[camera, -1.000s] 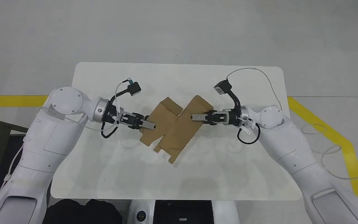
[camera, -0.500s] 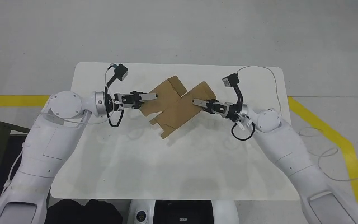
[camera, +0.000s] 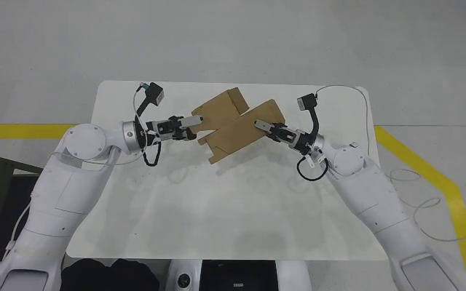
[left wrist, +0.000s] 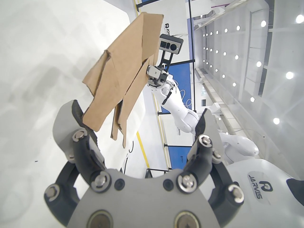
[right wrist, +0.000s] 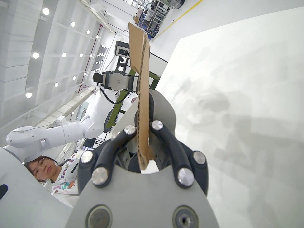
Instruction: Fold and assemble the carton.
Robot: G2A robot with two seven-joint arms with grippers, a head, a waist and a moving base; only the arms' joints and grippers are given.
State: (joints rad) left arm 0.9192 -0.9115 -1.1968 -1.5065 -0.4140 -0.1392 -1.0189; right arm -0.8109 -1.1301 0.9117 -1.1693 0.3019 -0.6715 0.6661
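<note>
A flattened brown carton (camera: 237, 124) hangs in the air over the far middle of the white table (camera: 218, 211), broad face up. My right gripper (camera: 260, 125) is shut on the carton's right edge; in the right wrist view the cardboard (right wrist: 142, 84) runs between its fingers (right wrist: 163, 110). My left gripper (camera: 195, 118) is at the carton's left corner. In the left wrist view the left gripper (left wrist: 139, 110) stands open, with the cardboard (left wrist: 118, 77) corner resting against one finger (left wrist: 76, 112). The other finger (left wrist: 204, 124) is well apart from it.
The table's near half lies bare below the arms. A thin white cable (camera: 349, 98) loops over the table's far right corner. A yellow floor line (camera: 29, 131) runs past both sides of the table.
Both arms have carried the carton toward the far side of the table and raised it. The grippers stayed at its two ends.
</note>
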